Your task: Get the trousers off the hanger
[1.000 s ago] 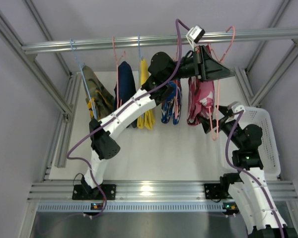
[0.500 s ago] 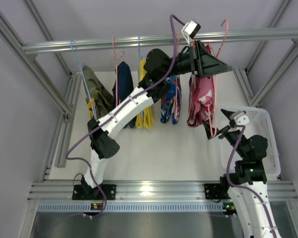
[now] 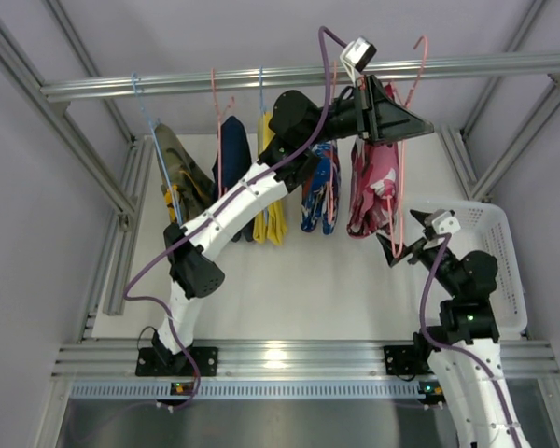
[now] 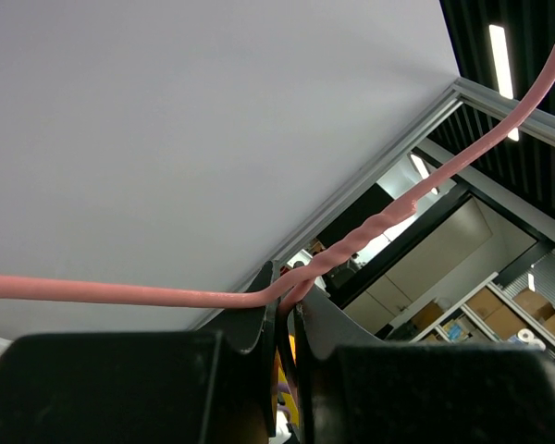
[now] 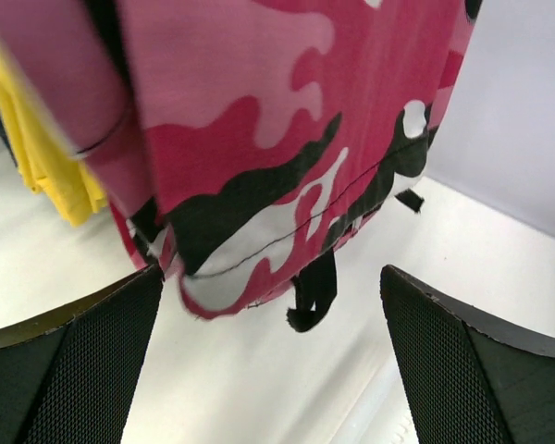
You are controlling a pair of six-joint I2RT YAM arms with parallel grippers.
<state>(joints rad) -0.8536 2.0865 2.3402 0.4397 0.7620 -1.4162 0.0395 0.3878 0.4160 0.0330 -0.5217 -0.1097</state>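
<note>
Dropping back toward 5 o'clock, the right pincer (image 3: 399, 250) hung spread and empty just below the pink trousers (image 3: 373, 191). The left pincer (image 4: 285, 291) stayed pinched on the hanger (image 4: 120, 294) at 12 o'clock, nudged toward 9. The trousers were still draped over it, so the pull-off looked next.

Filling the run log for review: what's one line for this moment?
left gripper: shut on pink hanger | right gripper: open, facing red-pink trousers hem | trousers on hanger
</note>
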